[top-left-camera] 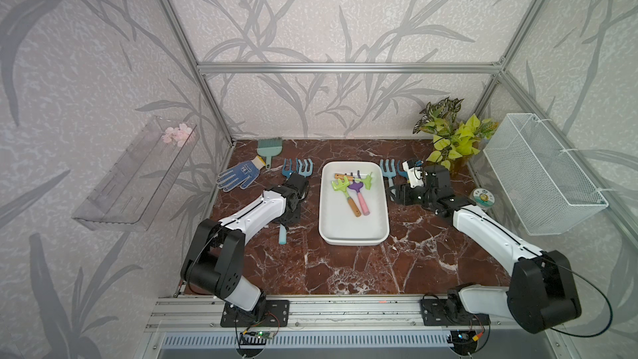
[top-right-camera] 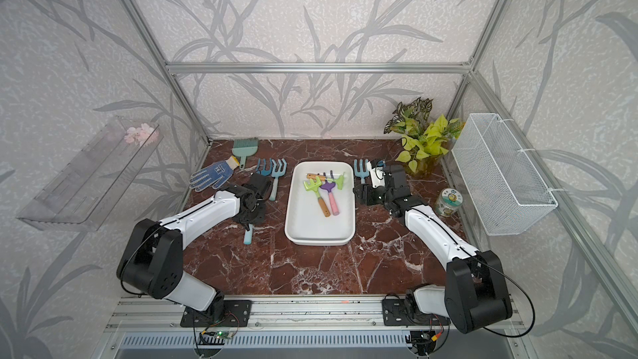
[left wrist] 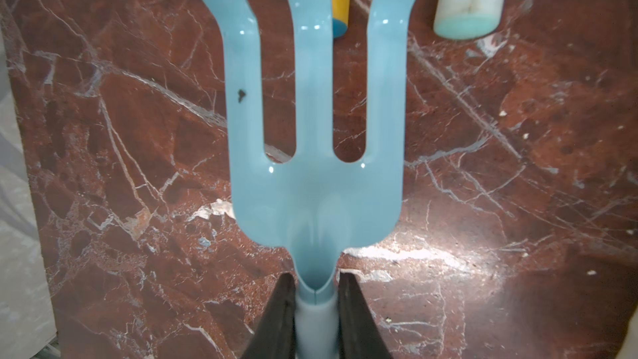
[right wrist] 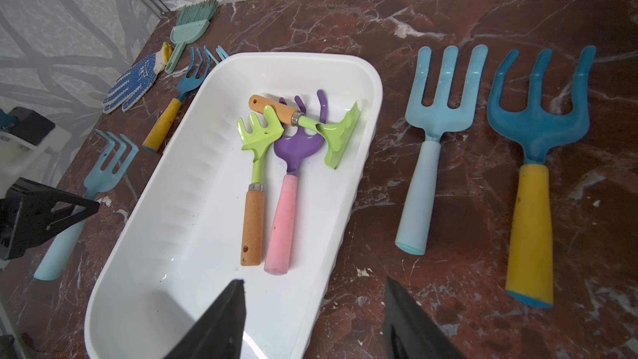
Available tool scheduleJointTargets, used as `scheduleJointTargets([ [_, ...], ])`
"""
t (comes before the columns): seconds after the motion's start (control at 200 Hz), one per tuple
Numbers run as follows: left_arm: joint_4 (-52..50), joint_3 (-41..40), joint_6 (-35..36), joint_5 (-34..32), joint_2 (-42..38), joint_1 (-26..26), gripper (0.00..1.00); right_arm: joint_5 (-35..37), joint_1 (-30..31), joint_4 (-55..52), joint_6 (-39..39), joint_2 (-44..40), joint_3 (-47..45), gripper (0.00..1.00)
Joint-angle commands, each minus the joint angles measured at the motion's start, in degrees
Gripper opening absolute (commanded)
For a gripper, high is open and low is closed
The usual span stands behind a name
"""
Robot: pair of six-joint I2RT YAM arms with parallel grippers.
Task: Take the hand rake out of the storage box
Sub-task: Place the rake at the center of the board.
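With our left tool (left wrist: 316,281) clamping a pale blue rake (left wrist: 316,202) outside the storage box (top-left-camera: 352,224) and our right tool (right wrist: 312,281) half-open, we risk snagging the green rakes (right wrist: 260,132) overlapping the purple hand rake (right wrist: 297,146) inside.

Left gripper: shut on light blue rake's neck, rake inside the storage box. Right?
No. The left gripper is shut on the light blue rake at its neck, but the rake is outside the storage box, over the marble table: see the left wrist view.
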Motion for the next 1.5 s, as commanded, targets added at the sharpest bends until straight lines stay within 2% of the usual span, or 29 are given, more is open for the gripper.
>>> scheduleJointTargets([
  [0.0,0.8,-0.9,0.4,-0.1,0.5,0.6,0.09,-0.8,-0.4,-0.1,-0.3,-1.3,0.2,0.64],
  [0.19,1.2,-1.5,0.7,0.0,-0.5,0.9,0.09,-1.2,-0.4,0.2,-0.2,-1.1,0.2,0.64],
  [0.82,-5.6,4.6,4.3,-2.8,7.7,1.8,0.12,-1.7,-0.4,0.4,-0.2,-0.8,0.2,0.64],
  [1.165,-6.4,5.4,4.5,-2.6,11.7,2.4,0.22,-2.0,-0.5,0.5,-0.1,-0.5,0.3,0.64],
  [1.28,-6.7,5.5,4.5,-3.2,12.4,2.4,0.28,-2.0,-0.6,0.5,-0.2,-0.5,0.3,0.64],
  [1.5,-8.0,5.8,3.8,-5.2,12.0,2.1,0.45,-2.0,-0.7,0.3,-0.1,-0.5,0.3,0.65],
])
